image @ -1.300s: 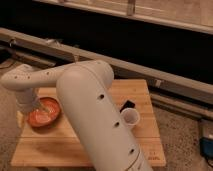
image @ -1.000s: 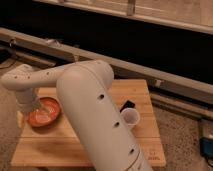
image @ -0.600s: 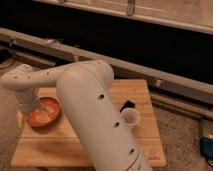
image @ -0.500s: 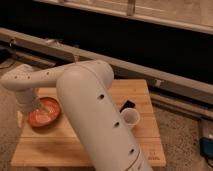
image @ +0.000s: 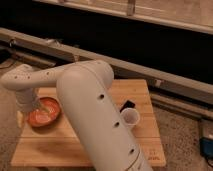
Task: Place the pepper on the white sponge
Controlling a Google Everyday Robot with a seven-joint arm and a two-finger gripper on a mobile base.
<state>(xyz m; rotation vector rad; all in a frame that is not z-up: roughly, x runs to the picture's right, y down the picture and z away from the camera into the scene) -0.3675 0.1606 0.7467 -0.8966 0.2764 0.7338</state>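
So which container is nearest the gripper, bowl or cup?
The orange-red bowl on the left; the gripper is up above it. The white cup stands far right.

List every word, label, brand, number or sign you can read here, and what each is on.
None can be read.
White robot arm: dark holes only, no lettering.
Tool, up above the round orange-red bowl on the left of the wooden table: no marking shows.
Small black object beside the round white cup: too blurred to tell.
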